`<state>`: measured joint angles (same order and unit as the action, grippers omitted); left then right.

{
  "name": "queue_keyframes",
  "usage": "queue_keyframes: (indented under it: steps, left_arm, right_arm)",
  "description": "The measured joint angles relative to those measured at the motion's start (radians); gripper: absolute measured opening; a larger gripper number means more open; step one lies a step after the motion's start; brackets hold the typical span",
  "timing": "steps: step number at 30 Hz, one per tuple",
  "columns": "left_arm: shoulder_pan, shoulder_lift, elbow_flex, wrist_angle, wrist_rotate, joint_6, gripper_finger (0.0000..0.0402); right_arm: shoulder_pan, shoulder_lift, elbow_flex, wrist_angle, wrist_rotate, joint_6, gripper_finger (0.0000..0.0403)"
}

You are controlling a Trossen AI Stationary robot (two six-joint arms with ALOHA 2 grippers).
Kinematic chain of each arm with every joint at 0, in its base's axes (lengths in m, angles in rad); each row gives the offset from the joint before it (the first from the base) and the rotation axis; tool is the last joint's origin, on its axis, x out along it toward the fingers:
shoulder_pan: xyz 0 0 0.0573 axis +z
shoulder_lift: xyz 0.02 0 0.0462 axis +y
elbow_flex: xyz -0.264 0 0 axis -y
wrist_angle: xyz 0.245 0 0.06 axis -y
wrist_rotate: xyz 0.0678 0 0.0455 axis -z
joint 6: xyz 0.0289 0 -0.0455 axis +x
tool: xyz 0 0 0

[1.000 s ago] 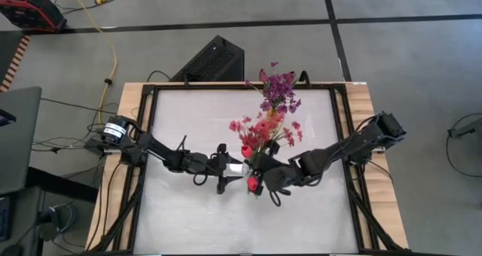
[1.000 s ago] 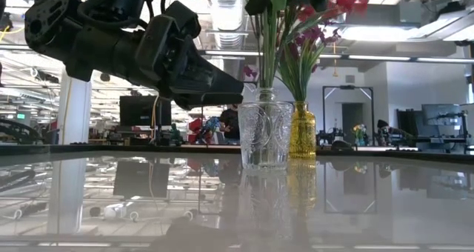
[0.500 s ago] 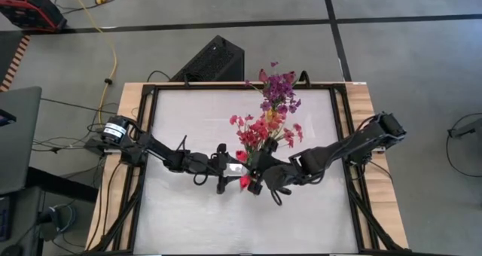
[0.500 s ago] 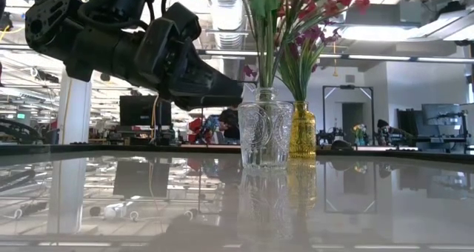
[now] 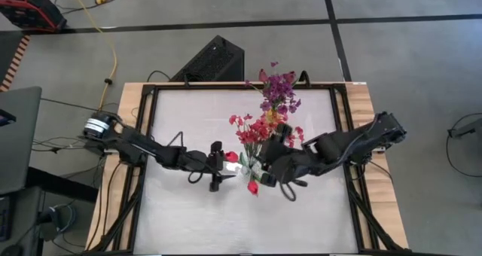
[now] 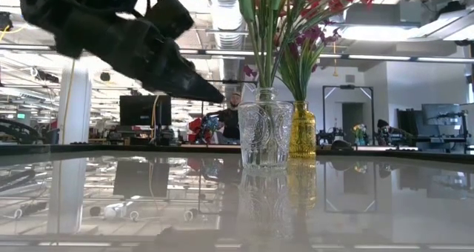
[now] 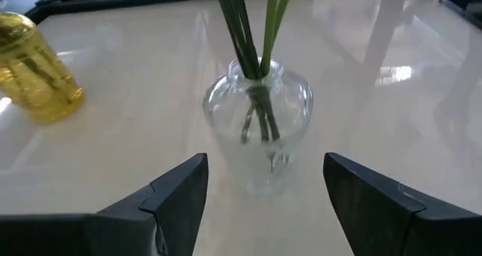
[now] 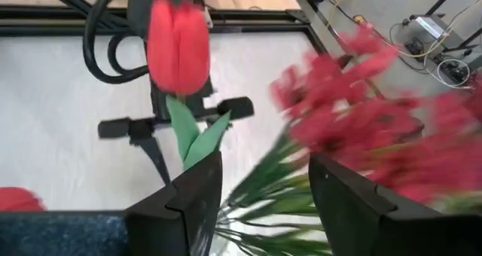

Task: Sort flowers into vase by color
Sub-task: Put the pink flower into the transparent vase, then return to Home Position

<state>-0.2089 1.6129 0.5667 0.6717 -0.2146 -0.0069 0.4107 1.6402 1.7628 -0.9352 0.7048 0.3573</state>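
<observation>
My right gripper [image 8: 260, 188] part open, holding nothing, high over clear glass vase [image 6: 264, 133] mid-table. Red flowers [image 5: 260, 128] stand in it. Purple flowers [image 5: 279, 86] fill amber vase [image 6: 301, 130] farther back. Left gripper [image 7: 263, 184] open, empty, facing clear vase. No loose stems visible; sorting looks nearly done.

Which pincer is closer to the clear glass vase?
Left. The right pincer hangs open high over the clear vase among its stems; the left pincer waits open beside it.

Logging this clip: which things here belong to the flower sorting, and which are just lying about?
Job:
red flowers
purple flowers
clear vase
yellow vase
left gripper, open
right gripper, open

Lying about:
black box
yellow cable
</observation>
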Motion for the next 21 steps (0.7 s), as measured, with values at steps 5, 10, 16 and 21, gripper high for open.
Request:
queue_keyframes:
  steps: [5,10,16,21]
  left_arm:
    - [0.0,-0.228,0.0,-0.306,-0.001,0.012,0.0254]
    - [-0.009,-0.455,0.0,-0.586,-0.01,-0.027,0.0254]
    - [-0.019,-0.665,-0.005,-0.759,-0.073,-0.024,0.0254]
    - [-0.011,-0.803,-0.108,-0.642,-0.133,0.029,0.0254]
  right_arm:
    - [0.0,-0.001,0.17,-0.184,-0.001,0.001,0.0225]
    - [0.021,-0.028,0.205,-0.448,-0.139,0.17,0.0218]
    - [0.123,-0.13,-0.008,-0.579,-0.284,0.52,0.0189]
    - [0.197,-0.303,-0.368,-0.325,-0.293,0.641,0.0142]
